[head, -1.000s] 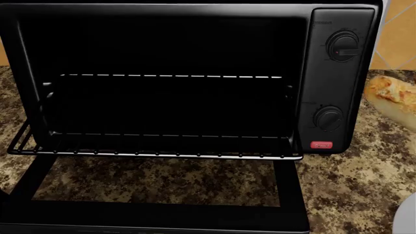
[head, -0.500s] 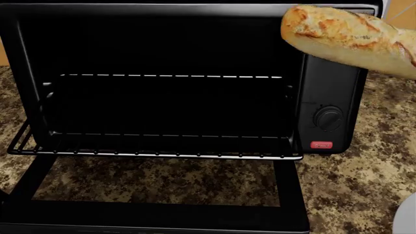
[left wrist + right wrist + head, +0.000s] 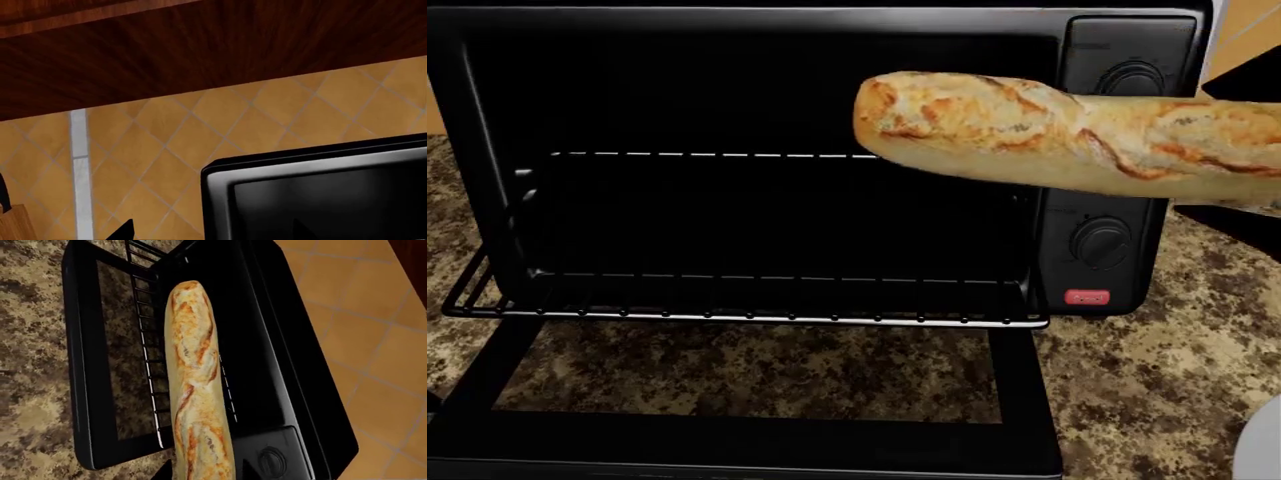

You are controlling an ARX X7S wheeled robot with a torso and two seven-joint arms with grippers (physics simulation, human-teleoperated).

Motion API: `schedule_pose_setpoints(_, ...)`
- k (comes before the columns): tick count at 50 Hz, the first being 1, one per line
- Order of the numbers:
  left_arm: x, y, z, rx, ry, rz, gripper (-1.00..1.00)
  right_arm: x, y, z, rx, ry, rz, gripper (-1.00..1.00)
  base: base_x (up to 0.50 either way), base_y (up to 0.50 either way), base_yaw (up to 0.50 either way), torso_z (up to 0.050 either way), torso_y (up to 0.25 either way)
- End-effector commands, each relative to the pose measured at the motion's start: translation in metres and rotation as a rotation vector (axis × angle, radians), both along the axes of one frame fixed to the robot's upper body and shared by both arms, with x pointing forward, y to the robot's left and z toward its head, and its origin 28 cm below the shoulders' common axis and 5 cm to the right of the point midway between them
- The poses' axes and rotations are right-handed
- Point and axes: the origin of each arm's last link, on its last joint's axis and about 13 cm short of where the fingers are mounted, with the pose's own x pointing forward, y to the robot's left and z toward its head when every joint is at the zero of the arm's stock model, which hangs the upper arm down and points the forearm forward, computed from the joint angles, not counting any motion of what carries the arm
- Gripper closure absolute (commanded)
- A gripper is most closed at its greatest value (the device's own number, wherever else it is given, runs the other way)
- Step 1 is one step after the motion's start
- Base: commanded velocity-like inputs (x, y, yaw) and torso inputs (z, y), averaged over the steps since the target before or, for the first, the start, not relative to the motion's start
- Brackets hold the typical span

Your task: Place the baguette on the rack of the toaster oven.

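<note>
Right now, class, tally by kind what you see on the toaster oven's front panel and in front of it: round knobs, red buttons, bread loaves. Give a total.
Round knobs: 2
Red buttons: 1
Baguettes: 1
Total: 4

I see a speckled brown granite countertop (image 3: 1174, 390) spreading out in front and to the side. Behind the countertop rises a wall of orange diamond-set tiles (image 3: 200, 135), crossed by a pale grey vertical strip (image 3: 79, 170). Above the tiles hangs a dark wooden cabinet (image 3: 200, 50).
</note>
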Motion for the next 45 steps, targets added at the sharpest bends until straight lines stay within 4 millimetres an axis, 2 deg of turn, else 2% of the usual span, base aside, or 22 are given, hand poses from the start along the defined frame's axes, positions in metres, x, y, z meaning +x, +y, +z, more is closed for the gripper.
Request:
schedule_pose_setpoints(1,0.000,0.000,0.001,-0.007,0.000,-0.002,-1.00,0.005,0.020,-0.002,-0.056,0.003,0.049,1.00,0.00,0.00,0.00,0.000,0.000)
schedule_pose_setpoints(14,-0.001,0.002,0.000,-0.018,-0.003,-0.006,-1.00,0.015,0.043,-0.004,-0.106,0.039,0.100,1.00,0.00,0.00,0.00,0.000,0.000)
schedule_pose_setpoints(33,-0.002,0.001,0.001,-0.025,-0.007,-0.009,-1.00,0.028,0.066,-0.001,-0.147,0.052,0.126,1.00,0.00,0.00,0.00,0.000,0.001)
schedule_pose_setpoints(45,-0.001,0.002,0.001,-0.029,-0.006,-0.014,-1.00,0.039,0.079,0.003,-0.105,0.084,0.100,1.00,0.00,0.00,0.00,0.000,0.000)
